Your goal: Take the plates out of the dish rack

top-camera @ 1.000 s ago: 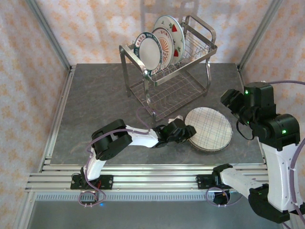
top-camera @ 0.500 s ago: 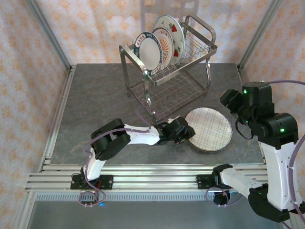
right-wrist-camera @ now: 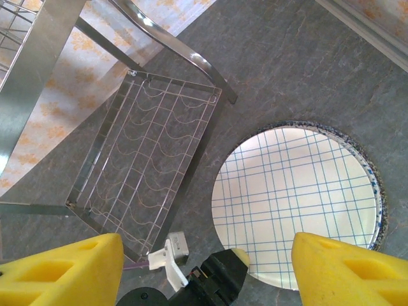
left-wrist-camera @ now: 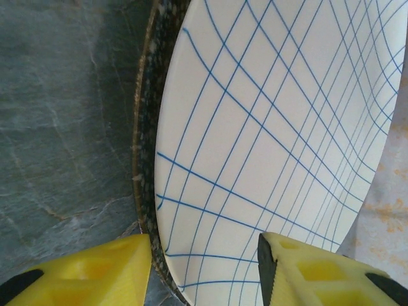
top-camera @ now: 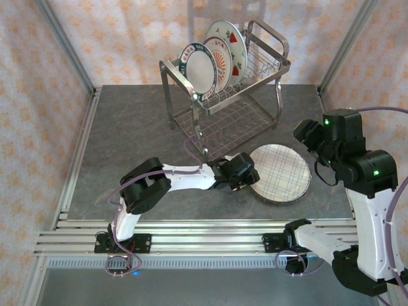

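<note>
A white plaid-lined plate (top-camera: 279, 171) lies flat on the table on top of a speckled plate (left-wrist-camera: 148, 121), right of the dish rack (top-camera: 224, 95). My left gripper (top-camera: 252, 180) is low at this stack's left edge. In the left wrist view its jaws (left-wrist-camera: 204, 271) stand open astride the rim, one yellow finger (left-wrist-camera: 95, 271) outside the speckled plate, the other over the plaid plate (left-wrist-camera: 274, 127). Three plates (top-camera: 213, 60) stand upright in the rack's upper tier. My right gripper (top-camera: 310, 135) hangs open above the table, looking down on the plaid plate (right-wrist-camera: 299, 204).
The rack's lower tier (right-wrist-camera: 146, 172) of wire tines holds nothing and sits just left of the stacked plates. The left arm's wrist (right-wrist-camera: 217, 280) lies between the rack leg and the stack. Metal frame posts and patterned walls ring the grey table (top-camera: 127, 140).
The left gripper's jaws have spread apart, letting go of the plaid plate, which now rests on the stack. The left wrist has shifted slightly towards the rack. The right arm has barely moved.
</note>
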Available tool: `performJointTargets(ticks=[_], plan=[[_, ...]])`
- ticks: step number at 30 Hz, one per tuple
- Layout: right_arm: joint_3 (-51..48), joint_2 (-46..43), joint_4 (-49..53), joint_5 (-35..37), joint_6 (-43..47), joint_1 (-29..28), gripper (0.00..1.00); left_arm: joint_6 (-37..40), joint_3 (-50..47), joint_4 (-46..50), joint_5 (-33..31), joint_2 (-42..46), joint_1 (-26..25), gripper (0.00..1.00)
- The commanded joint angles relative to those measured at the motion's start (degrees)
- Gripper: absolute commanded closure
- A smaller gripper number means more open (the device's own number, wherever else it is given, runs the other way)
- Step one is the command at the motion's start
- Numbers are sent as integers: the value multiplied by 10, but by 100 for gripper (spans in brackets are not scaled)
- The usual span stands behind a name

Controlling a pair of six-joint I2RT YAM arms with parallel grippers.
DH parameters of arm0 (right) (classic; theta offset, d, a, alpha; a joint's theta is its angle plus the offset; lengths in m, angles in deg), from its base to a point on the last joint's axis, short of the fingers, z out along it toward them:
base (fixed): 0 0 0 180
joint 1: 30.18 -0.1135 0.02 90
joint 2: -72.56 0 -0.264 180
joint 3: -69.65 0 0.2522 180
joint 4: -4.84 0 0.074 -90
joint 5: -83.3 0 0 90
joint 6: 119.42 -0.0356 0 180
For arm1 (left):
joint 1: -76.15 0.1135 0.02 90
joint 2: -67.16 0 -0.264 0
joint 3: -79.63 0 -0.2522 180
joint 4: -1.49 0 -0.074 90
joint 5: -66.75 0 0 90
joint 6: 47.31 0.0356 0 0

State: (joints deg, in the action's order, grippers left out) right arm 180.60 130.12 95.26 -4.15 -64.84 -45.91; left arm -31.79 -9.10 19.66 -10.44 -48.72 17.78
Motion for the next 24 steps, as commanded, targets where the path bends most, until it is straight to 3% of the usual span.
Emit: performJointTargets(ticks=[1,9,19,24], plan=[[13,6,-18,14,21,-2,30,34,30,67,-25,31,3,49],[34,29,-136,-33,116,-3,31,120,83,121,-58,62,-5,49],[-7,70,-409,-197,319,-2,33,301,145,145,-158,213,-23,49],[8,117,-471,-251,404,-3,32,373,176,183,-235,303,-21,49]])
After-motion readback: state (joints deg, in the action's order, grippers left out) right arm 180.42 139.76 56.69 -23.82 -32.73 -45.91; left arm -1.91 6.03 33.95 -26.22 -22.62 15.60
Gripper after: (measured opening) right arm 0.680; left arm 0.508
